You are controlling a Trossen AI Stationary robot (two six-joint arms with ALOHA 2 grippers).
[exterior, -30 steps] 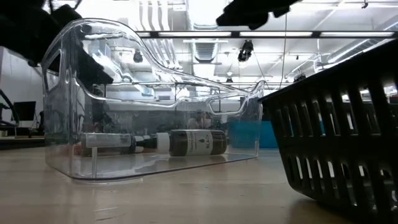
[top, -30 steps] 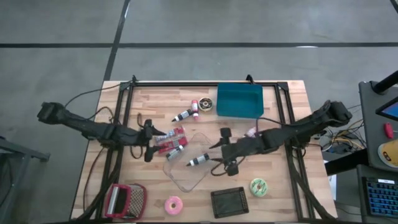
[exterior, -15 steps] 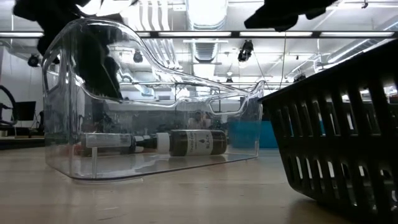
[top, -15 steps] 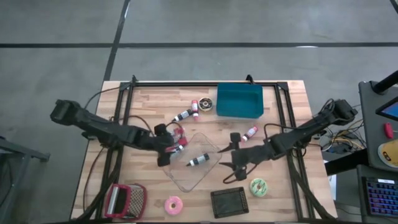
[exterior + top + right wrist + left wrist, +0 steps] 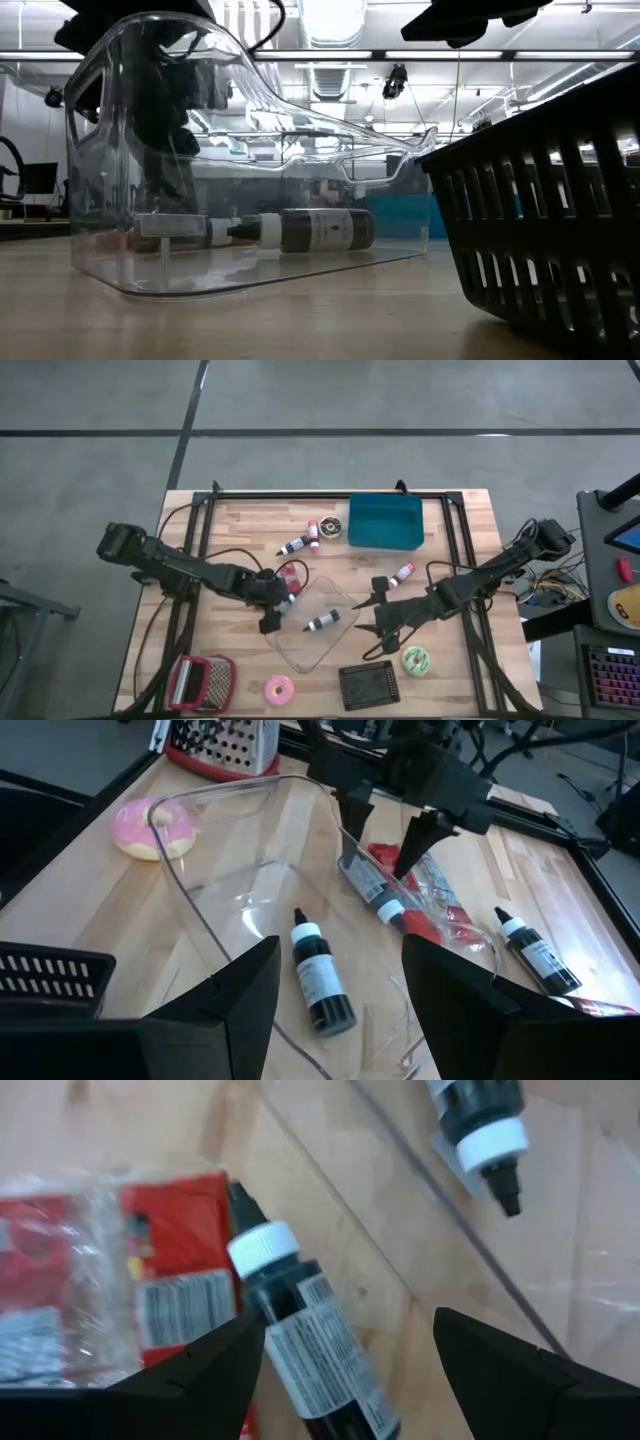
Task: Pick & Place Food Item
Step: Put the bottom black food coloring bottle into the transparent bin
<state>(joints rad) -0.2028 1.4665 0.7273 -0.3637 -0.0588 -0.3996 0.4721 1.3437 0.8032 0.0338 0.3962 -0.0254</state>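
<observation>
High view: wooden table (image 5: 455,560) with blue bin (image 5: 385,522) at the far edge, clear plastic tub (image 5: 312,642) in the middle, black basket (image 5: 367,684) at the near edge. Inside the tub, one dark bottle (image 5: 321,621) already lying flat, presumably dropped there as a finished placement. Just outside the tub's left wall, another dark bottle with a white cap (image 5: 305,1335), touching a red wrapped packet (image 5: 105,1295) and likely next to go in. Left gripper (image 5: 274,607) poised directly over that bottle, jaws spread wide and astride it, nothing grasped yet; looks like lining up for a pinch across the body. Right gripper (image 5: 378,622) parked beside the tub's right wall, jaws parted and empty, probably held clear to leave room. Smaller items scattered around: grater (image 5: 200,682), pink donut (image 5: 279,688), green donut (image 5: 415,659), more small bottles near the bin (image 5: 297,544).
</observation>
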